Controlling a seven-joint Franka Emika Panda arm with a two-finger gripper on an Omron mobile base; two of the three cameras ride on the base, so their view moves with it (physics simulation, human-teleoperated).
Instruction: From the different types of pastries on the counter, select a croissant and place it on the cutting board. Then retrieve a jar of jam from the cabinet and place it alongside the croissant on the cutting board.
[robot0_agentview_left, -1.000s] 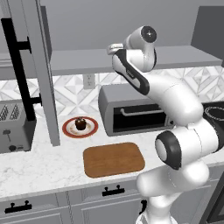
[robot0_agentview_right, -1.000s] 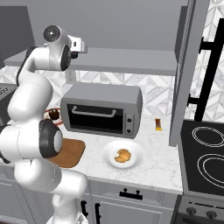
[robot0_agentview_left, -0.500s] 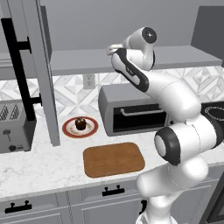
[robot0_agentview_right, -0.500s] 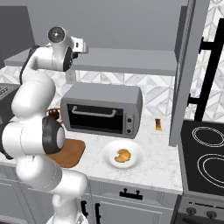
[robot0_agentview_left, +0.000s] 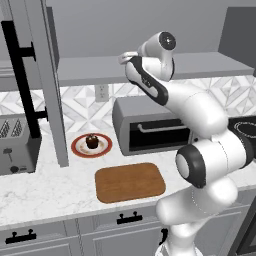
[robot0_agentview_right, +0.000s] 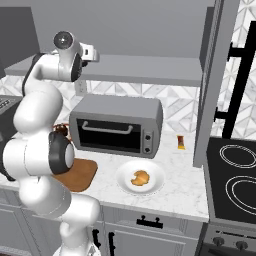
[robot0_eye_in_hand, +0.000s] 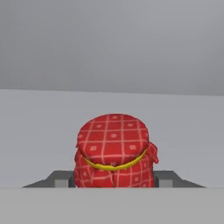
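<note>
My gripper (robot0_eye_in_hand: 113, 180) is up at the cabinet's grey shelf (robot0_agentview_left: 90, 70), its jaws against both sides of the jar of jam (robot0_eye_in_hand: 114, 151), which has a red checked lid. From the base views the hand (robot0_agentview_left: 126, 56) (robot0_agentview_right: 92, 50) sits at shelf height above the toaster oven. The cutting board (robot0_agentview_left: 130, 182) lies bare on the counter (robot0_agentview_left: 45, 195); its corner (robot0_agentview_right: 80, 176) shows behind my arm. A croissant (robot0_agentview_right: 141, 177) rests on a white plate (robot0_agentview_right: 125, 181). On a red-rimmed plate (robot0_agentview_left: 80, 148) stands the dark cupcake (robot0_agentview_left: 91, 141). The cabinet door (robot0_agentview_left: 37, 80) hangs open.
A grey toaster oven (robot0_agentview_left: 150, 125) stands under the shelf, right below my hand. A toaster (robot0_agentview_left: 17, 145) sits at the far left, a black stovetop (robot0_agentview_right: 235, 175) at the right. Another open grey door (robot0_agentview_right: 210, 85) hangs beside the stove. A small orange packet (robot0_agentview_right: 181, 142) lies near the wall.
The hand has edged slightly along the shelf; nothing on the counter has moved.
</note>
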